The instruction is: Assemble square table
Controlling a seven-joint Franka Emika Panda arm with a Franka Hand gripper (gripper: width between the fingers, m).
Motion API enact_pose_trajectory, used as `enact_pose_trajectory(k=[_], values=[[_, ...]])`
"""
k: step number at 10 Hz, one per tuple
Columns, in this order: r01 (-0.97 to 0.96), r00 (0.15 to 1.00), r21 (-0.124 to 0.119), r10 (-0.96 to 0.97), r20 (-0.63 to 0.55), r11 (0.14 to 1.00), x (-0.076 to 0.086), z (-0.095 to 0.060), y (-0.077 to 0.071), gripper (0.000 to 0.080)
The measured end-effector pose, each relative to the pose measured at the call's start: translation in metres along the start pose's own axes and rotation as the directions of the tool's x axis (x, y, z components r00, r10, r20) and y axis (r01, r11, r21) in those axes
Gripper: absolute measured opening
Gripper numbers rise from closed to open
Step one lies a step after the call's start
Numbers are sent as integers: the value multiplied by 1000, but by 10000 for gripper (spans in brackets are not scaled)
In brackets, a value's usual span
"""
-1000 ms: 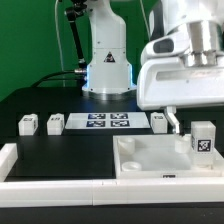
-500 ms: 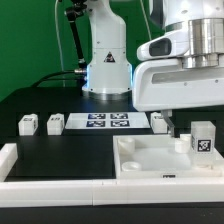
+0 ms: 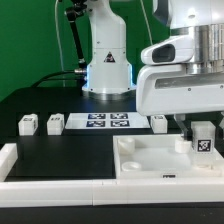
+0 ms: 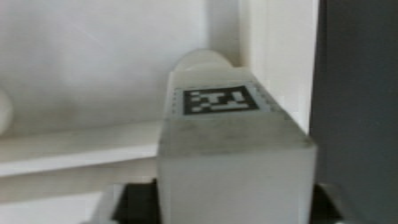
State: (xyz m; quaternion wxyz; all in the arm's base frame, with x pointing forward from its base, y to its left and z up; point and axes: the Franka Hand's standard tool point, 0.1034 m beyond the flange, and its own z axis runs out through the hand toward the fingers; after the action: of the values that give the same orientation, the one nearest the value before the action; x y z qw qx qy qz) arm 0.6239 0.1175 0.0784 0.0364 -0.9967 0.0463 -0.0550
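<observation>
The square table's white slab [image 3: 150,160] lies at the front, toward the exterior view's right. One white tagged leg [image 3: 203,140] stands upright on its right corner. My gripper [image 3: 203,128] is directly over this leg with a finger on each side. In the wrist view the leg [image 4: 228,140] fills the middle, and the dark fingers [image 4: 135,206] are closing on both its flanks at my gripper [image 4: 237,210]. Three more legs [image 3: 28,124] [image 3: 55,124] [image 3: 159,122] stand loose in a row on the black table.
The marker board [image 3: 108,122] lies flat between the loose legs. Long white border rails [image 3: 10,165] run along the front and left edges. The arm's base [image 3: 108,70] stands behind the marker board.
My gripper has turned above the standing leg, and its fingers now enclose the leg. The leg and slab have not moved.
</observation>
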Motion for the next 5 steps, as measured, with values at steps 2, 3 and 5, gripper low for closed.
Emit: enact_pose_trajectory(k=[2,3,5], values=[[-179,984,-3,179,0,984,0,0,2,289],[-233,973,-3,233,0,973,0,0,3,289],[-428,904,-7,428,-1,904,0,1,6,289]])
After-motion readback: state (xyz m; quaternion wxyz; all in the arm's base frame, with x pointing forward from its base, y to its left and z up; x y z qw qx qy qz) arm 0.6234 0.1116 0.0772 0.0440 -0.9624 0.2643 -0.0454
